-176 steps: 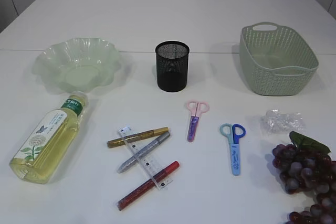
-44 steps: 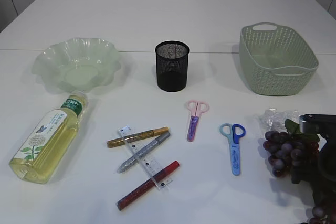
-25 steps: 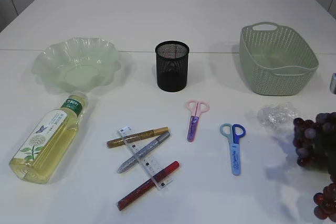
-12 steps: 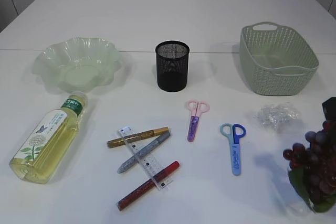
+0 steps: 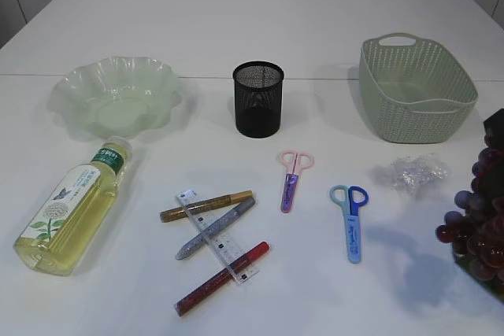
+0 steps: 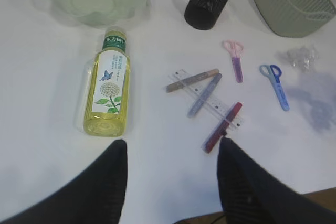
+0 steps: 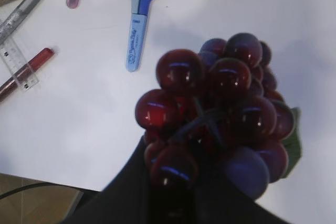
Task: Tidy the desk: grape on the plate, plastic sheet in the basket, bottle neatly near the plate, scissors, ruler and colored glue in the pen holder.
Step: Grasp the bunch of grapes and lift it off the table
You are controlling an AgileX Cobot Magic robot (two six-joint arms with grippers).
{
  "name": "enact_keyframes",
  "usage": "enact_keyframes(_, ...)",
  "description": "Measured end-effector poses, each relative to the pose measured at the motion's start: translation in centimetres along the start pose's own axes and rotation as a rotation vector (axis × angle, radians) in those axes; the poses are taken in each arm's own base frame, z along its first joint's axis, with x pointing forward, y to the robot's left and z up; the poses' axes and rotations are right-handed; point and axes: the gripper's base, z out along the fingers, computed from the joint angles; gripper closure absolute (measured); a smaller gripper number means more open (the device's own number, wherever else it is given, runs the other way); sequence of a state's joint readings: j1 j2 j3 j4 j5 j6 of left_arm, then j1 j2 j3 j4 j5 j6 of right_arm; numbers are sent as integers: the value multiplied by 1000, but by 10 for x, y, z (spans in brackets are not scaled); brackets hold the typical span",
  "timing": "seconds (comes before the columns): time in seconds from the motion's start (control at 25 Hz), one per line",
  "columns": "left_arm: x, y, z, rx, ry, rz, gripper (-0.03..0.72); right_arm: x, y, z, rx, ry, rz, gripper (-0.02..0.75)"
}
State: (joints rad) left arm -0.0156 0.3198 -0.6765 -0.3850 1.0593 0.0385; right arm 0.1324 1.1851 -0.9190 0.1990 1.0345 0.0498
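Note:
My right gripper (image 7: 181, 179) is shut on a bunch of dark red grape (image 7: 226, 103), which hangs above the table at the right edge (image 5: 476, 226). The crumpled plastic sheet (image 5: 417, 171) lies left of it. My left gripper (image 6: 170, 153) stands open over bare table, below the lying bottle (image 6: 107, 90). The pink scissors (image 5: 293, 179) and the blue scissors (image 5: 350, 218) lie mid-table. The clear ruler (image 5: 216, 234) crosses the gold (image 5: 206, 204), silver (image 5: 214, 228) and red glue pens (image 5: 222, 277). The green plate (image 5: 114, 60) is back left.
The black mesh pen holder (image 5: 257, 112) stands at the back centre. The green woven basket (image 5: 417, 104) sits at the back right. The table's near edge shows in both wrist views.
The grape bunch has come up off the table and shifted at the right edge, its shadow now lying beneath it. The left arm has moved a little; the other things have not moved.

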Motion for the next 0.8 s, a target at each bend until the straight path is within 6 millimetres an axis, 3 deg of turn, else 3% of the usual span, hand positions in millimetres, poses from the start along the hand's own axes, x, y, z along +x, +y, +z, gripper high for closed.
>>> enact_keyframes(0.48, -28, 5, 69, 170, 236, 278, 284, -11, 16, -16, -128, -70, -201, 633)
enact_keyframes(0.8, -38, 8, 104, 285, 261, 387, 284, -14, 35, -20, -334, -143, -302, 633)
